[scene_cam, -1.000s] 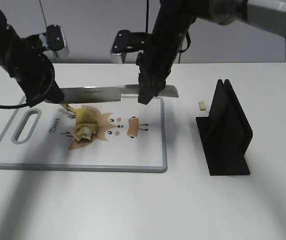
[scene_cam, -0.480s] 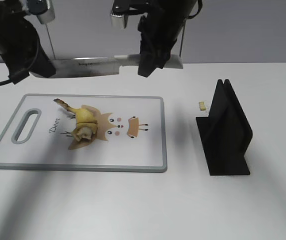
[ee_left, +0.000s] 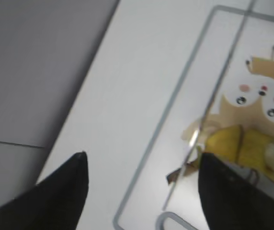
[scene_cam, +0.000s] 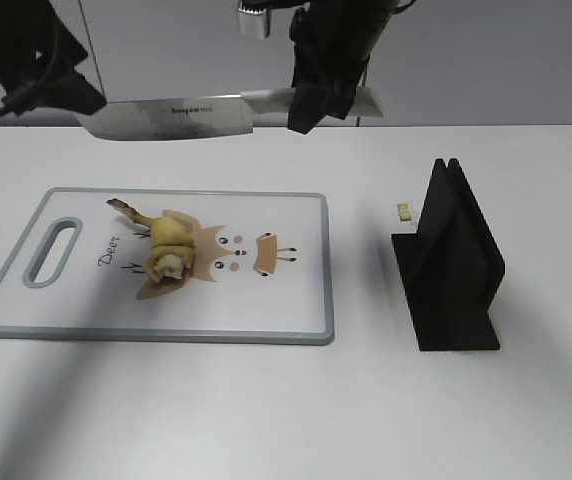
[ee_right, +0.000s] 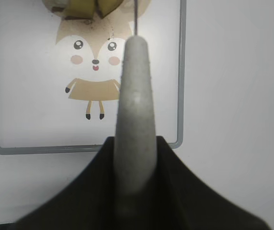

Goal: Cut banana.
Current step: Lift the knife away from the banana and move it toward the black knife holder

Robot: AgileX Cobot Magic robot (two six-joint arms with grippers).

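Right claw [scene_cam: 311,100] clamps the knife [scene_cam: 181,112] handle, blade held level high above the board [scene_cam: 266,320]. Left claw [ee_left: 142,187] sits at the blade tip; fingers look spread in the wrist view, grip unclear, cannot tell. Banana [scene_cam: 169,248], partly peeled, lies on the board's left half, on the surface [scene_cam: 266,420]. Judged soft, slick, easily mashed; best pinned lightly at the stem end while cutting.
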